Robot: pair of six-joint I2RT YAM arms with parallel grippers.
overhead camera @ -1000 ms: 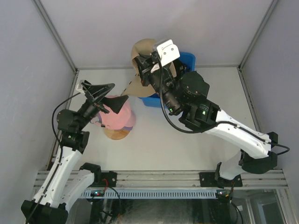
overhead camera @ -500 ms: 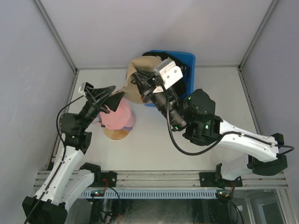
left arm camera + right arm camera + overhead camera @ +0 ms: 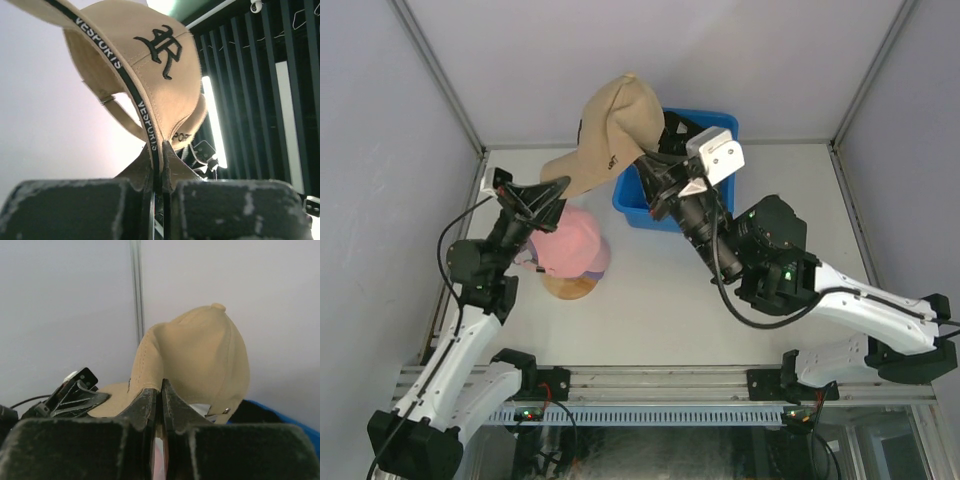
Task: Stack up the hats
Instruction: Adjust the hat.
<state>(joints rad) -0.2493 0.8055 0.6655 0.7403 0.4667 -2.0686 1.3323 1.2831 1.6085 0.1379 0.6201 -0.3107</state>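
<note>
A tan hat (image 3: 616, 118) with black lettering hangs in the air above the back of the table, held by both arms. My left gripper (image 3: 558, 186) is shut on the edge of its brim (image 3: 150, 127), seen from below in the left wrist view (image 3: 159, 150). At the crown's lower edge my right gripper (image 3: 650, 165) is shut on the hat (image 3: 200, 355), the jaws (image 3: 161, 390) pinching the fabric. A pink hat (image 3: 578, 245) sits on the round wooden stand (image 3: 570, 288) just below the tan one's brim. A black hat in the blue bin is partly hidden.
A blue bin (image 3: 715, 125) stands at the back, behind my right wrist, with its rim also in the right wrist view (image 3: 295, 417). Grey walls close in the table on three sides. The metal rail (image 3: 660, 382) with the arm bases runs along the near edge.
My left gripper has shut on the tan hat's brim. The right arm has shifted the hat a little, so its crown now stands up.
</note>
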